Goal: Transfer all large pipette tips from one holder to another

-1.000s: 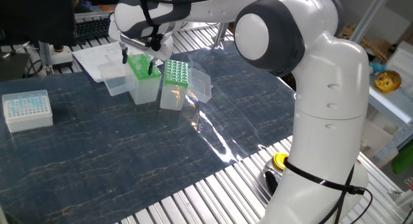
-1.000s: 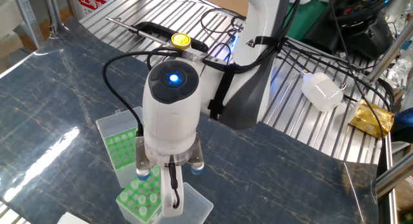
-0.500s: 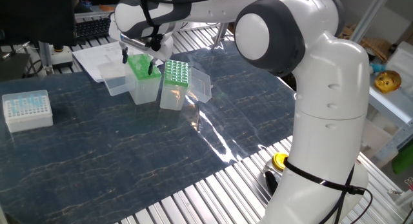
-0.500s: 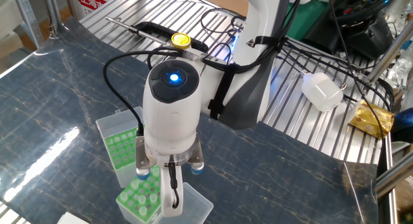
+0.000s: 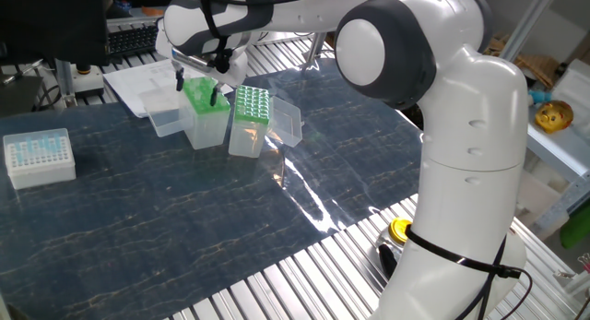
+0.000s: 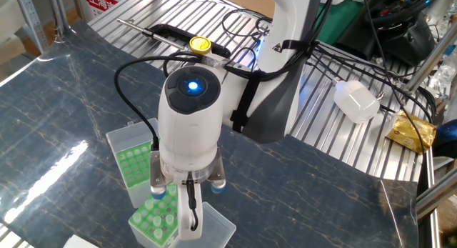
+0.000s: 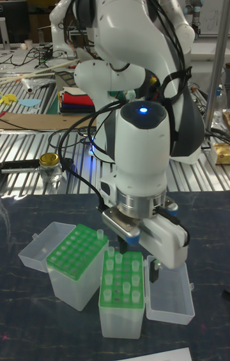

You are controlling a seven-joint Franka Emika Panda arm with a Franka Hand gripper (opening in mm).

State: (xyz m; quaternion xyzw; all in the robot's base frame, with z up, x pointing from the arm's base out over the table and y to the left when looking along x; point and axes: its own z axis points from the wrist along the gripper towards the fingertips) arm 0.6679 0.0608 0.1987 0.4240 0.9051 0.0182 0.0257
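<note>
Two green racks stand side by side on clear boxes. My gripper (image 5: pixel 198 88) hangs open just above the rack (image 5: pixel 201 97) farther from the arm's base. In the tall view that rack (image 7: pixel 122 279) carries several large pipette tips (image 7: pixel 117 265) standing up from its holes. My gripper (image 7: pixel 137 260) has one dark finger (image 7: pixel 122 245) at the rack's back edge and the other beside its lid. I see a tip standing in the rack between them. The second rack (image 5: pixel 251 105) shows rows of pale dots. My hand covers much of the near rack (image 6: pixel 152 221) in the other fixed view.
A white box of small pale-blue tips (image 5: pixel 39 157) sits at the table's left. Open clear lids (image 5: pixel 289 124) hang off both racks. Papers (image 5: pixel 138 80) lie behind them. A yellow-capped jar (image 6: pixel 200 45) stands on the slatted metal near the arm's base.
</note>
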